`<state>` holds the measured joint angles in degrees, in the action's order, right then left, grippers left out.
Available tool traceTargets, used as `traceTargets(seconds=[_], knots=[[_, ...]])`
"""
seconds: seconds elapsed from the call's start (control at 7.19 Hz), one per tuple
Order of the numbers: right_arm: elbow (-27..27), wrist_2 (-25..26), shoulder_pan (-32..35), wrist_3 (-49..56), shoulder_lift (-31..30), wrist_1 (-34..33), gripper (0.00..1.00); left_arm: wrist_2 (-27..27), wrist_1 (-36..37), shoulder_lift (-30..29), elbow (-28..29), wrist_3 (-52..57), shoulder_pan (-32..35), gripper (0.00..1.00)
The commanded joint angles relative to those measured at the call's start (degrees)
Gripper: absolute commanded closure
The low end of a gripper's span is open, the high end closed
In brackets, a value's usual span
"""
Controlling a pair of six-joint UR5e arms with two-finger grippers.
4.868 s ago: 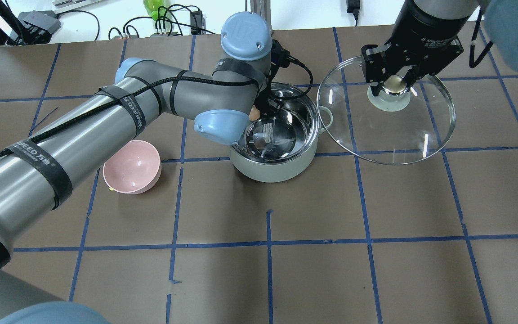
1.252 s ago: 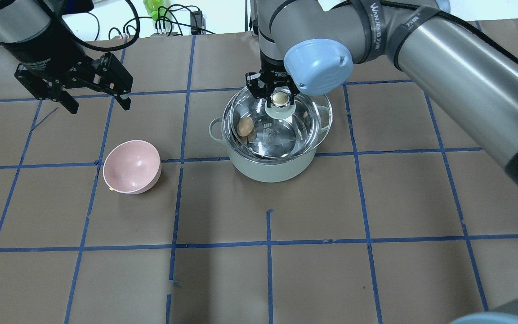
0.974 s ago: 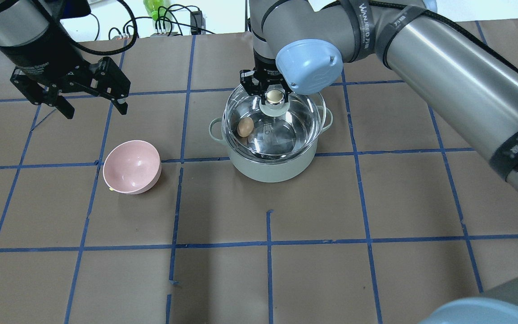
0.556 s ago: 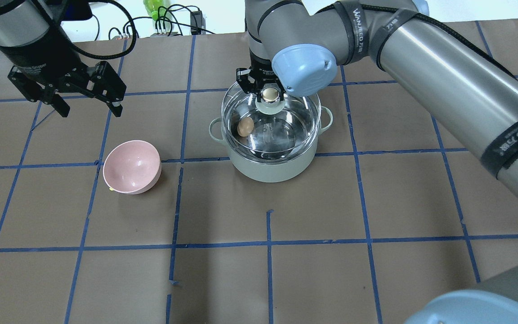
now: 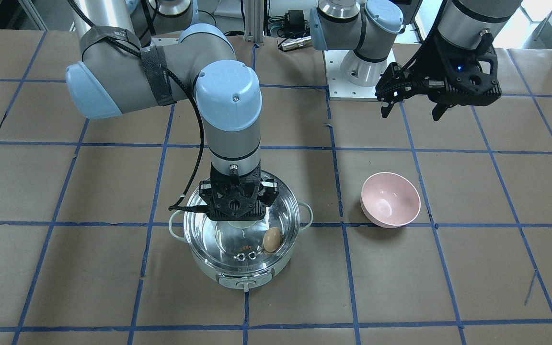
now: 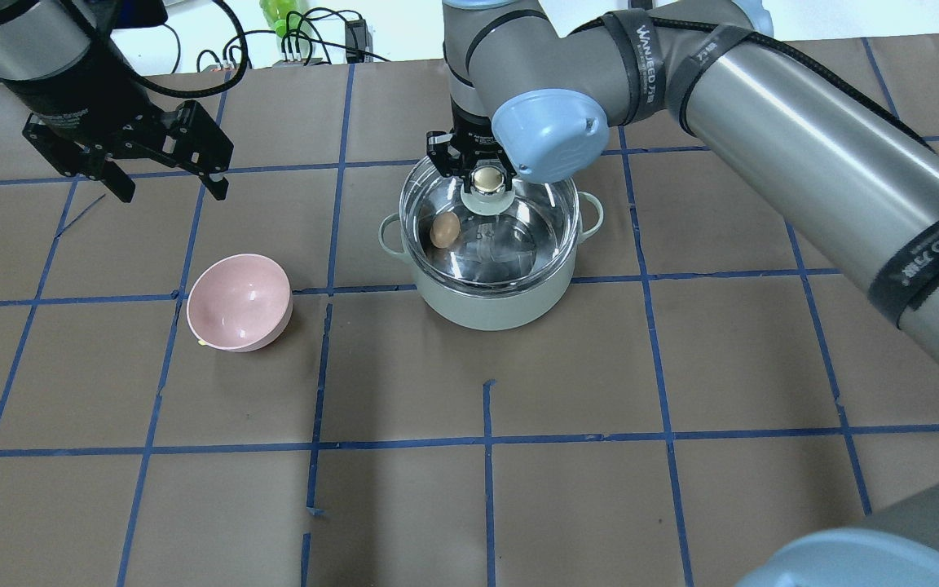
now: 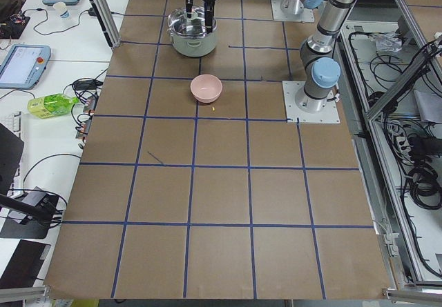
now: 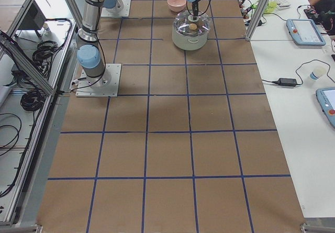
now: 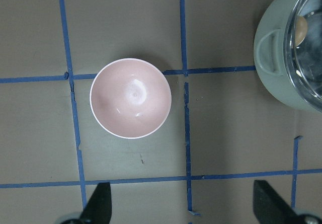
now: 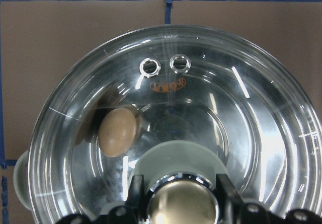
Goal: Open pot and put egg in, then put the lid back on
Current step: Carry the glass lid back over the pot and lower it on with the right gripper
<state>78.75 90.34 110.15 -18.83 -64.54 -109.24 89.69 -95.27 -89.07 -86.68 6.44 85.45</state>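
Note:
The mint-green pot (image 6: 490,310) stands mid-table; it also shows in the front view (image 5: 209,272). The tan egg (image 6: 443,230) lies inside it on the steel bottom, seen through the glass in the front view (image 5: 271,239) and the right wrist view (image 10: 117,132). My right gripper (image 6: 486,175) is shut on the beige knob of the glass lid (image 6: 547,220) and holds the lid (image 10: 261,108) over the pot's mouth. I cannot tell whether the lid rests on the rim. My left gripper (image 6: 171,194) is open and empty, high at the far left, above the table beyond the bowl.
A pink bowl (image 6: 239,302) stands empty to the left of the pot, also in the left wrist view (image 9: 131,98). My right arm's long forearm (image 6: 828,163) crosses the table's right half. Cables and a green bottle lie past the far edge.
The egg now lies in the pot and my left arm has withdrawn to the far left. My right gripper has carried the lid from the right to over the pot, shifting slightly left lately.

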Motion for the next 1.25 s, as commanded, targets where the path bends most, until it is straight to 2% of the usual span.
traceTargets(seconds=[0.0, 1.11], knots=[[0.4, 0.4, 0.1, 0.0, 0.0, -0.2, 1.0, -0.2, 0.2, 0.1, -0.3, 0.0, 0.1, 0.0], [1.1, -0.1, 0.1, 0.1, -0.1, -0.7, 1.0, -0.2, 0.3, 0.1, -0.2, 0.0, 0.0, 0.0]])
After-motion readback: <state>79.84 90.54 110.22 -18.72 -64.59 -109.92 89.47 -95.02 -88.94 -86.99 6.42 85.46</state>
